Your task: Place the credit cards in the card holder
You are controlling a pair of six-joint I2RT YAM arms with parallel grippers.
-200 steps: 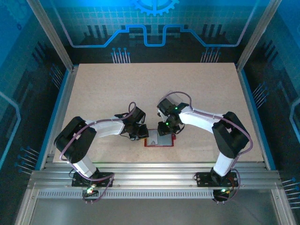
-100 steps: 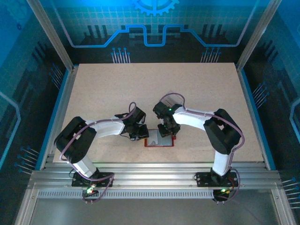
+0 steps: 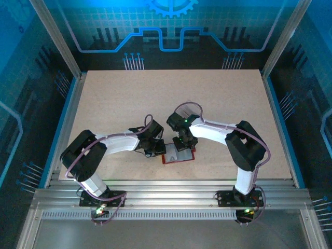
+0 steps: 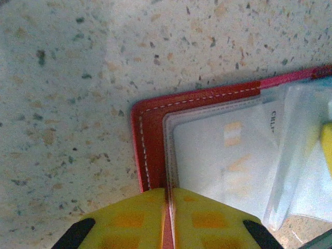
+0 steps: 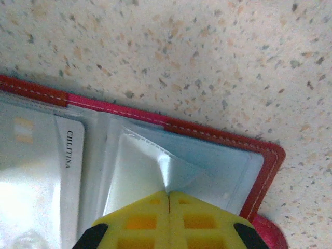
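My left gripper [image 4: 168, 199] is closed down to a thin seam. The stitched red border of the card holder [image 4: 149, 140] runs straight in between its yellow fingers [image 4: 127, 220], so that hand is clamped on the wallet's outer edge, next to a rounded corner. From above, the same hand sits low on the table [image 3: 155, 98], at the left end of the opened wallet. The wallet lies flat near the front edge, between my two wrists. My right gripper [image 5: 169, 199] is nearly closed, pads almost meeting with a very thin gap. A flap of the clear pocket film [image 5: 155, 166] is drawn up into a creased peak that ends right at the fingertips, so I take it to be nipped on that film. How much of the film is actually caught I cannot tell. That hand is over the wallet's other half, close to the far rounded corner, where the red border and its pale stitching show just past the pocket. A credit card [image 4: 218, 155] is lodged under the cloudy sleeve on the half my left hand grips. It looks pale through the plastic, has a small orange patch on its face, and lies just beside my left fingertips. Its printed edge sits toward the fold, off to the left of my right fingers and apart from them.
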